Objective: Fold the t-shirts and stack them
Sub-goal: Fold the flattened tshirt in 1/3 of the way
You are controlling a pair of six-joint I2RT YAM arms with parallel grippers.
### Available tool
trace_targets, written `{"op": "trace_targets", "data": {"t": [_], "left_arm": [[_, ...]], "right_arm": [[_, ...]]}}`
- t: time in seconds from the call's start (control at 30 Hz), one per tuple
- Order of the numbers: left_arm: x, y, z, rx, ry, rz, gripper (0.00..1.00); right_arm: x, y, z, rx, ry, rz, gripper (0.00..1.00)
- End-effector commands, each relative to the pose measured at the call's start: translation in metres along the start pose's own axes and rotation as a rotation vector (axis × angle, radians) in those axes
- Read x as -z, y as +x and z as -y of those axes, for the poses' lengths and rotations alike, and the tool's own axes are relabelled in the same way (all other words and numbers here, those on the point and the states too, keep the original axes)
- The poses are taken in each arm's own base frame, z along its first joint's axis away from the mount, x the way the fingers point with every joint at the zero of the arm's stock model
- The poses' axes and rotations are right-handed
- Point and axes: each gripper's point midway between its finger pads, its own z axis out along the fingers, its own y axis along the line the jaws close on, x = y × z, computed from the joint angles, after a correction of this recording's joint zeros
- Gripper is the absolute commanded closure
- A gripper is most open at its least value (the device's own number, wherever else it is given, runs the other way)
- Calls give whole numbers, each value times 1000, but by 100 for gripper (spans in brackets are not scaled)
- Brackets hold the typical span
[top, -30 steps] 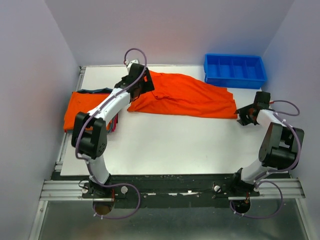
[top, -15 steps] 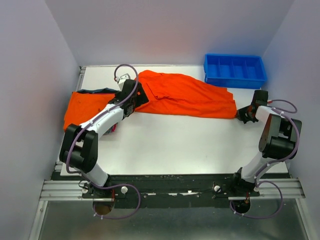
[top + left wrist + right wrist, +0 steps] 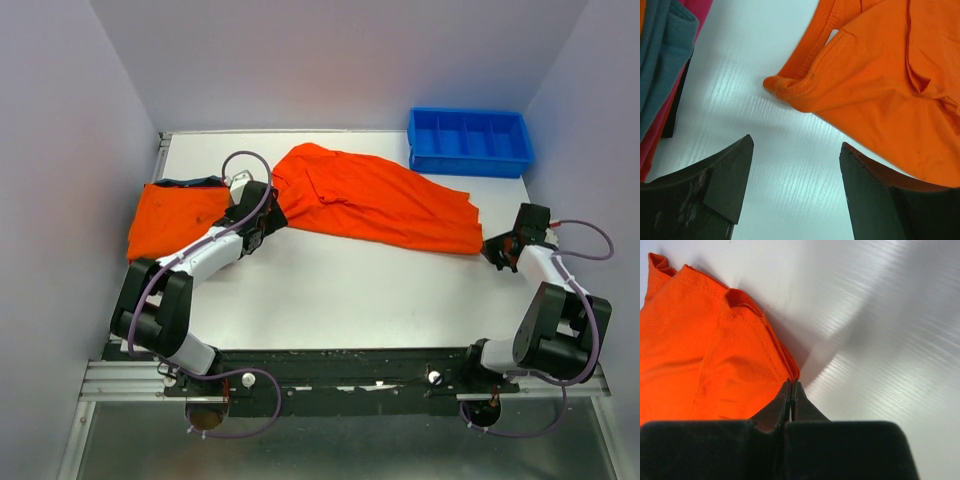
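A bright orange t-shirt (image 3: 375, 200) lies spread and slanted across the far half of the table. My left gripper (image 3: 262, 214) is open and empty over bare table, just short of the shirt's hemmed left end (image 3: 805, 95); its fingers (image 3: 725, 180) touch no cloth. My right gripper (image 3: 492, 247) is shut on the shirt's right corner (image 3: 785, 367), low over the table. A stack of folded t-shirts (image 3: 172, 215), orange on top with teal and pink-red edges (image 3: 667, 55), lies at the far left.
A blue plastic bin with dividers (image 3: 468, 140) stands at the back right, close to the shirt's far edge. The white table (image 3: 350, 290) ends in a rail at the left and at the black frame in front. Grey walls enclose three sides.
My left gripper has drawn back toward the near left, off the orange shirt. My right gripper has moved nearer and rightward with the corner, so the shirt now lies slanted.
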Motion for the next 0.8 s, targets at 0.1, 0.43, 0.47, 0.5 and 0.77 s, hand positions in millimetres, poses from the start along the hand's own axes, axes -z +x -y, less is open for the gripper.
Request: {"op": "trace_targets", "data": {"t": [0.1, 0.43, 0.47, 0.5, 0.77], "left_arm": [[-8, -18, -1, 85, -9, 75, 25], [-49, -5, 4, 145, -19, 13, 30], [-53, -5, 3, 147, -28, 14, 31], [-56, -7, 2, 150, -39, 19, 33], [-67, -26, -20, 155, -112, 63, 100]], "right_arm": [[0, 10, 23, 33, 34, -20, 99], [-1, 9, 18, 33, 18, -20, 99], [-1, 9, 19, 33, 20, -22, 99], [-1, 9, 19, 33, 19, -21, 99], [3, 5, 18, 29, 26, -8, 99]]}}
